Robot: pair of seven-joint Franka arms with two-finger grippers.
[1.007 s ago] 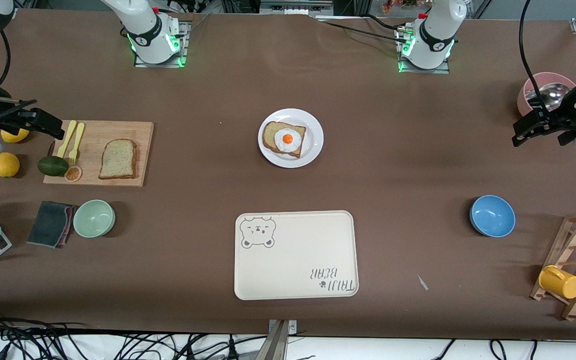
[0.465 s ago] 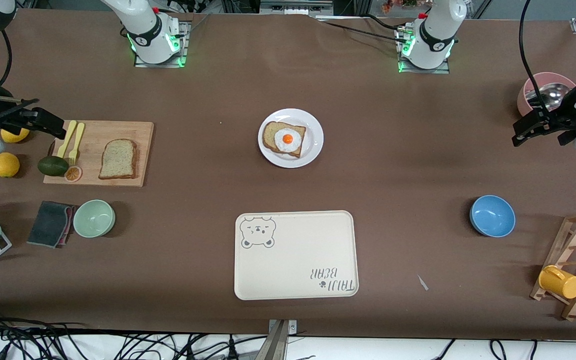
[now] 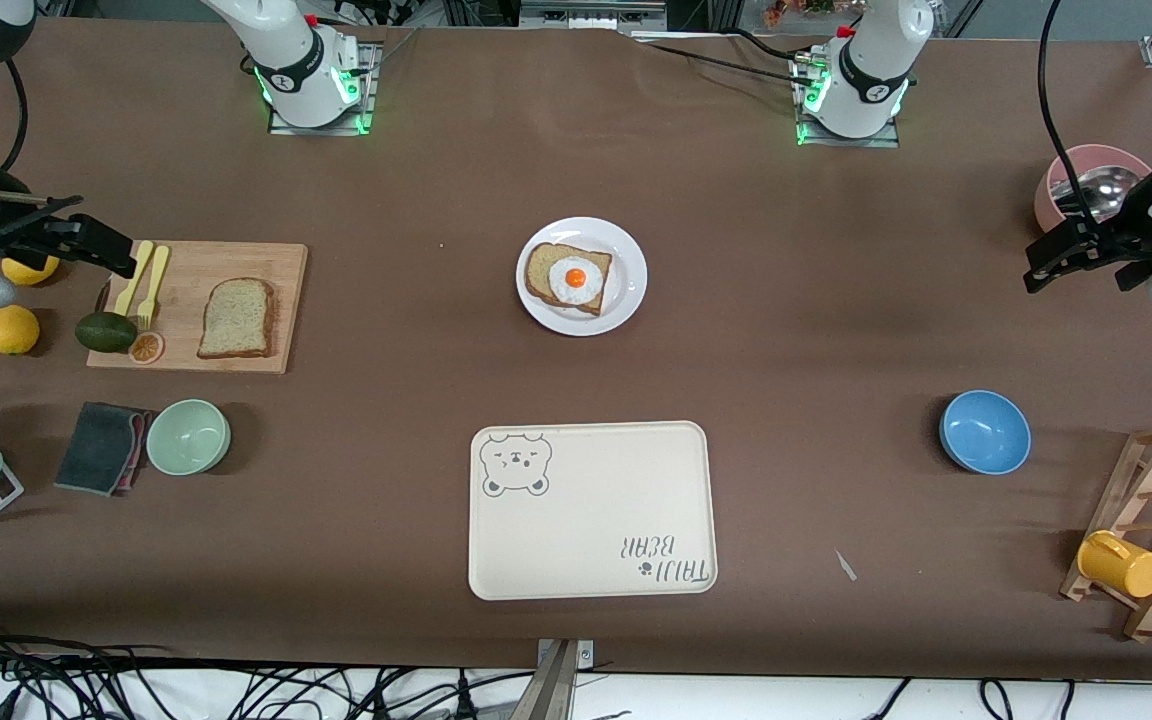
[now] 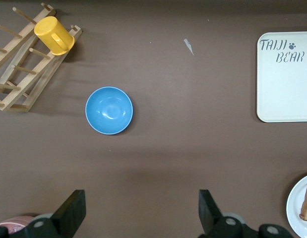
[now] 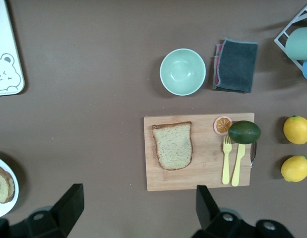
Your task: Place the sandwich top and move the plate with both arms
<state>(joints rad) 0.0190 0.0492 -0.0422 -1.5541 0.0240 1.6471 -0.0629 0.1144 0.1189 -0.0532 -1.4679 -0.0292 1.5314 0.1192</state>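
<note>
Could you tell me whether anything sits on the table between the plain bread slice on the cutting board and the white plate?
Nothing visible does. Bare table separates the sandwich top on the cutting board from the plate.

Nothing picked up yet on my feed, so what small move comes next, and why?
Probably bring the right gripper, jaws open, over the sandwich top on the cutting board; the egg bread on the plate is uncovered. The left gripper waits.
</note>
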